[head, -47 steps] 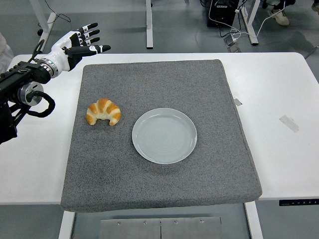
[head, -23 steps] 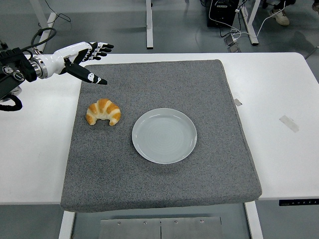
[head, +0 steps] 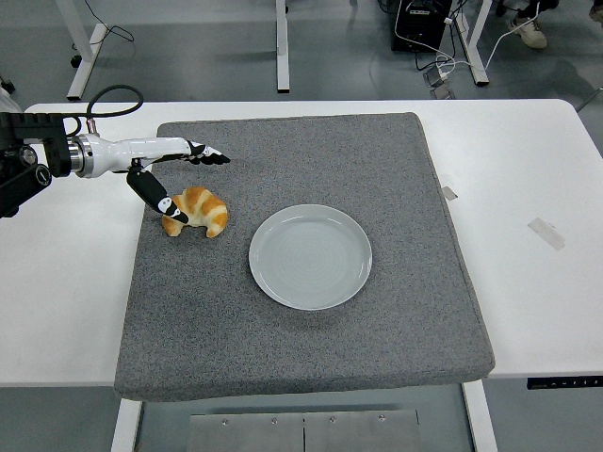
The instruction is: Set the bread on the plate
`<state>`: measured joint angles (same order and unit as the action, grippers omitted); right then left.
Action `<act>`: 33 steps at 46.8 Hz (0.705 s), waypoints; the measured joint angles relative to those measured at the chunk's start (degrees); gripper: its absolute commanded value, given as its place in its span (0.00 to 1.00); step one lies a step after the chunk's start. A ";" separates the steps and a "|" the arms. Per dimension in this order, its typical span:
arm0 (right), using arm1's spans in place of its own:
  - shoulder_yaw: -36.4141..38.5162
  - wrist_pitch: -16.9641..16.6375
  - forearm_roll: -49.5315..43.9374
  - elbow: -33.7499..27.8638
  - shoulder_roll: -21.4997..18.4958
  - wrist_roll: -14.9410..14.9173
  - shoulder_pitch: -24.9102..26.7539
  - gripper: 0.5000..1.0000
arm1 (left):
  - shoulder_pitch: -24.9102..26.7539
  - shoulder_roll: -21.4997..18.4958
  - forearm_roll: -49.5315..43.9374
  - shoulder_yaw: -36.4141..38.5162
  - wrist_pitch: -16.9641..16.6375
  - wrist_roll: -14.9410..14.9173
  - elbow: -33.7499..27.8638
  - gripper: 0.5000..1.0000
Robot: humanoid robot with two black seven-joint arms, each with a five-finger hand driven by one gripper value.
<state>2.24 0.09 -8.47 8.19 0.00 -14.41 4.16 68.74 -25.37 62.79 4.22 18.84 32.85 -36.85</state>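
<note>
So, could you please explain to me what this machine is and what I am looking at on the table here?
This is a single view from a camera high on a humanoid robot, looking down over its white table. The black arm with the white five-fingered left hand reaches in from the picture's left edge; the right arm is out of view. A grey felt-like mat covers most of the table. On it lie a golden-brown croissant and, to its right and apart from it, an empty round pale grey plate. The hand is over the croissant with its fingers spread, the thumb down by the croissant's left end. Nothing is held yet. The job is to put that bread on the plate.
</note>
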 measured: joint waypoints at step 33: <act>-0.02 0.00 -0.01 -0.02 0.00 0.00 0.02 1.00 | -0.43 3.12 1.79 5.76 -7.88 -0.22 0.39 0.80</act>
<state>2.22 0.09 -8.48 8.17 0.00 -14.41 4.17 68.32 -22.25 64.59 9.99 10.96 32.63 -36.46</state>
